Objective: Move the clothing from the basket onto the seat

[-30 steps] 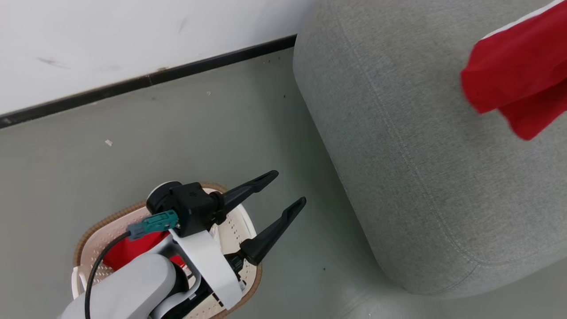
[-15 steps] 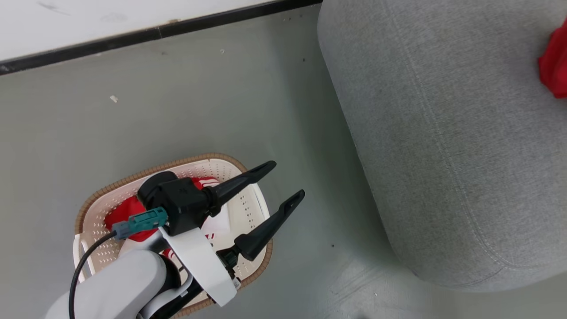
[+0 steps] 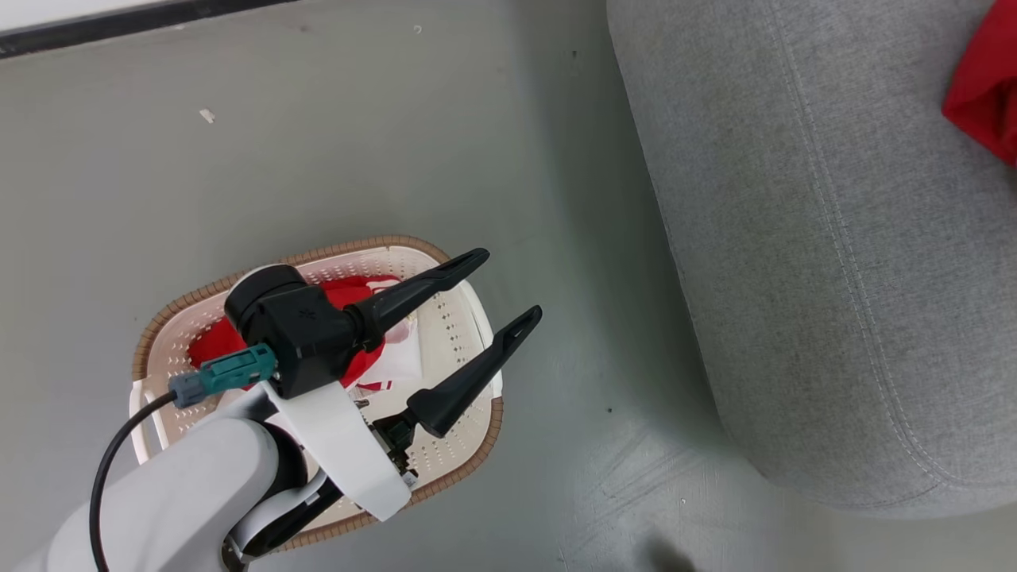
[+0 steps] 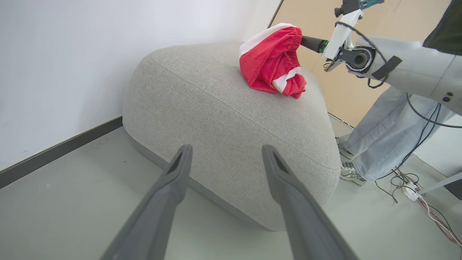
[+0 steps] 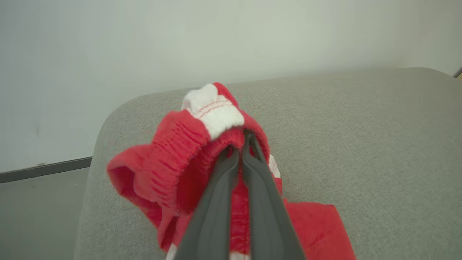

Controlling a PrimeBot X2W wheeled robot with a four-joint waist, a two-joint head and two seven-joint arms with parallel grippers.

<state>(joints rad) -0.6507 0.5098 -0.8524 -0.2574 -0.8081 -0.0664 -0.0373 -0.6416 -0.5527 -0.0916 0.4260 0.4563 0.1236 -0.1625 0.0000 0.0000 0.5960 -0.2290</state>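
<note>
Judged about halfway. Nearest, in the basket [image 3: 349,245] on the floor [image 3: 318,143]: one red-and-white garment [image 3: 213,348] left to fetch, half hidden under the left pincer [image 3: 507,284], spread wide and empty. Further off, over the seat [image 3: 794,278]: red shorts [image 5: 169,162], lower folds seemingly resting on it, waistband pinched in the clamped right pincer [image 5: 242,144], not yet released. Cut off at the head view's edge; hard to tell how much weight already rests there.

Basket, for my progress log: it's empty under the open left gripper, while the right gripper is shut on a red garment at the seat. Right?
No: the basket is not empty; the head view shows another red garment lying in it under the open left gripper. The rest stands.
</note>
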